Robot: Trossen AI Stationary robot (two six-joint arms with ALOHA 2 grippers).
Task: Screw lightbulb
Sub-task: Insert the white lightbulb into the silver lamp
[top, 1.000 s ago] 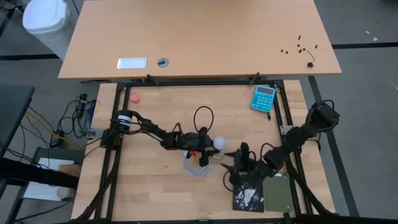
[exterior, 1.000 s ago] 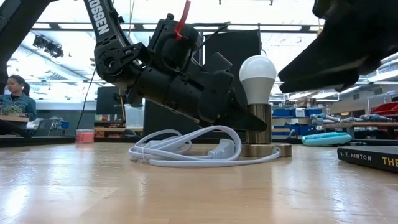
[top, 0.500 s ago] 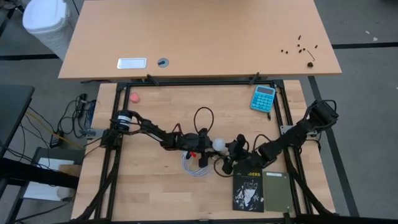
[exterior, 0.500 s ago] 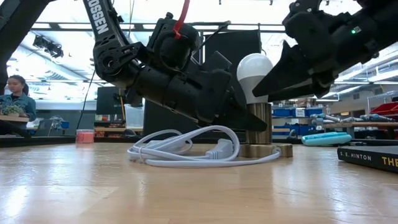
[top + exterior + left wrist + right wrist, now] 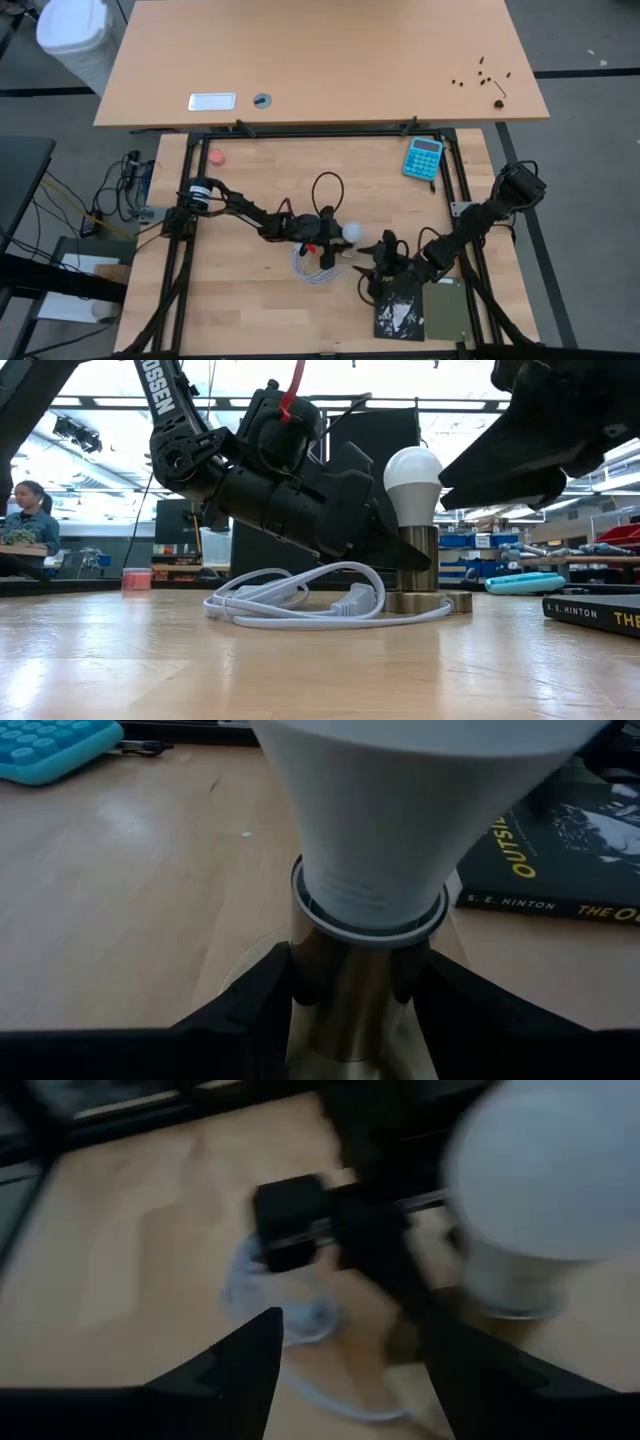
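- Two dark arms work over the wooden surface (image 5: pixel 250 300), near its middle;
- the lightbulb (image 5: pixel 414 472) stands upright in a brass-coloured socket (image 5: pixel 419 560), which sits on a round base (image 5: pixel 428 601) on the surface; in the high view the lightbulb (image 5: pixel 349 232) shows as a small white ball;
- the left end effector (image 5: pixel 352 982) is clamped on the socket just under the bulb; one dark finger lies against each side of the metal sleeve;
- the right end effector (image 5: pixel 350 1342) hangs just beside the lightbulb, about level with it and not touching it; its fingers stand apart with nothing between them;
- a coiled white cable (image 5: pixel 300 600) lies on the surface in front of the socket, with its plug next to the base;
- a dark book (image 5: pixel 400 308) lies flat under the right arm; its spine reads S. E. Hinton;
- a blue calculator (image 5: pixel 423 157) lies well apart, toward the far edge;
- a person (image 5: pixel 22 520) sits in the room behind.
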